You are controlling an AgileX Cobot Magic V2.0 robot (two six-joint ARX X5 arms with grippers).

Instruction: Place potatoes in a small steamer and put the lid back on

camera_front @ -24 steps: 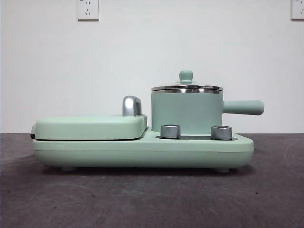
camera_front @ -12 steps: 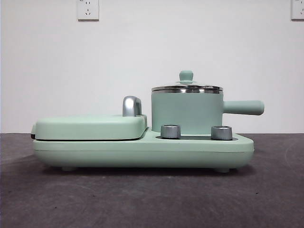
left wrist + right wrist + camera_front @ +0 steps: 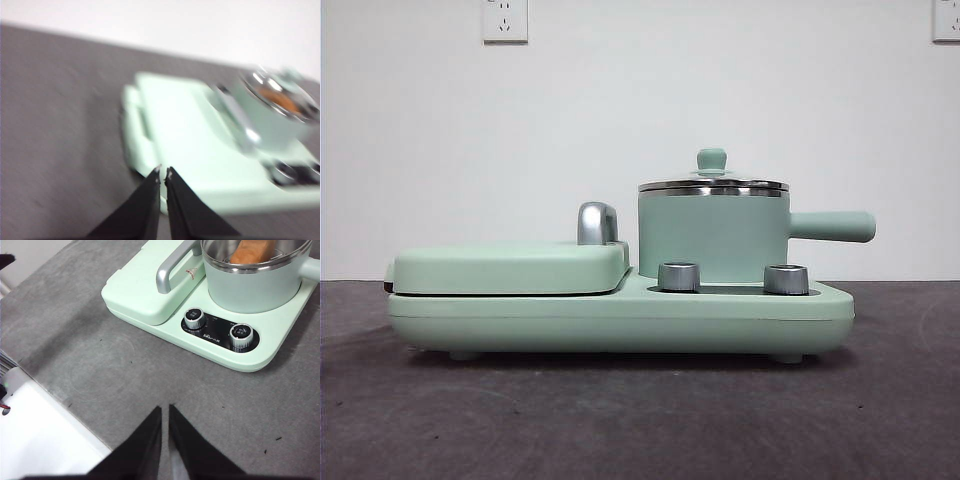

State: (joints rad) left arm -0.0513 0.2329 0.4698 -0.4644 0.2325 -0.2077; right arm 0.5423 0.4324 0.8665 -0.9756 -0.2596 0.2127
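Observation:
The mint-green steamer pot stands on the right half of the mint-green cooker base, its side handle pointing right. The lid, with its steel edge and small green knob, sits on the pot. The orange-brown potato lies inside the pot and shows through the lid; it also shows blurred in the left wrist view. My left gripper is shut and empty, above the table by the griddle end. My right gripper is shut and empty, over the table in front of the cooker.
The flat griddle cover with its chrome handle fills the cooker's left half. Two steel dials sit on the front. A white surface borders the dark table. No arm shows in the front view.

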